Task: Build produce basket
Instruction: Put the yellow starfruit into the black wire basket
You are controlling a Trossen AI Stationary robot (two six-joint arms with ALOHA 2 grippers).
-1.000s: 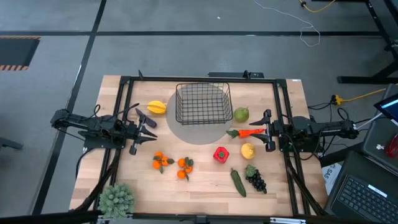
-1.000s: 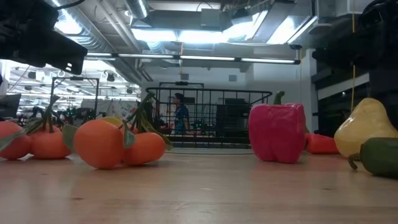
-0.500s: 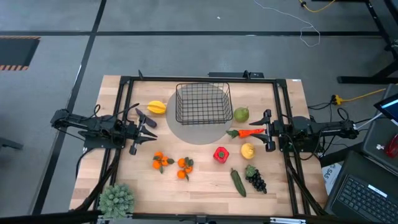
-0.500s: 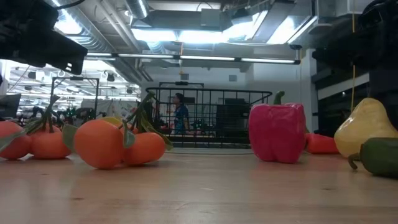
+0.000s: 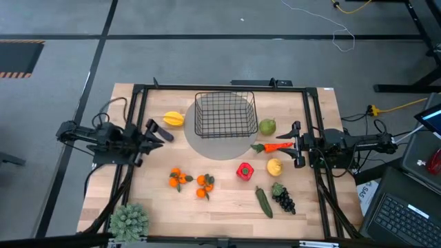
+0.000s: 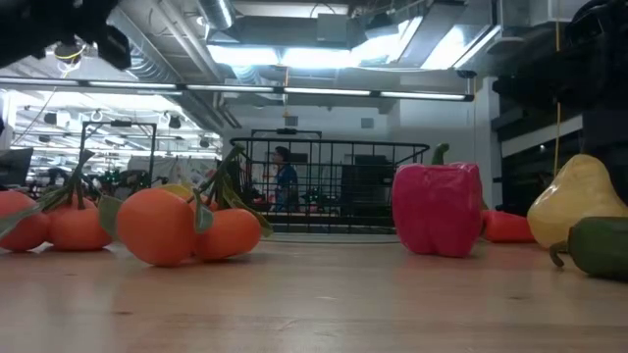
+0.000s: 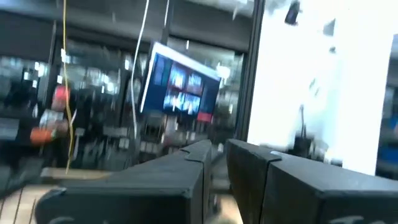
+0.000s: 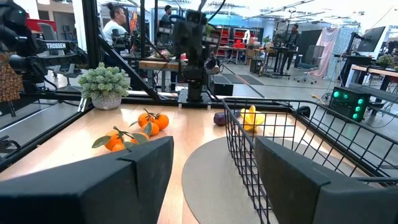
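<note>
The black wire basket stands on a grey round mat at the table's far middle. Produce lies around it. The yellow starfruit and purple eggplant are left of it. The green apple, carrot and yellow pear are on the right. The red pepper, oranges, cucumber and grapes lie nearer. My left gripper hangs above the table beside the eggplant, fingers nearly together. My right gripper waits open by the carrot.
A bushy grey-green plant stands at the near left corner. A black frame runs round the table's edges. A second bunch of oranges lies near the first. Bare wood shows along the near middle. People stand far off in the room.
My left gripper has risen and tipped upward, drawing back a little toward the table's left edge; it now sits higher in the low view, and its wrist picture is blurred. The produce, the basket and my right arm have stayed where they were.
</note>
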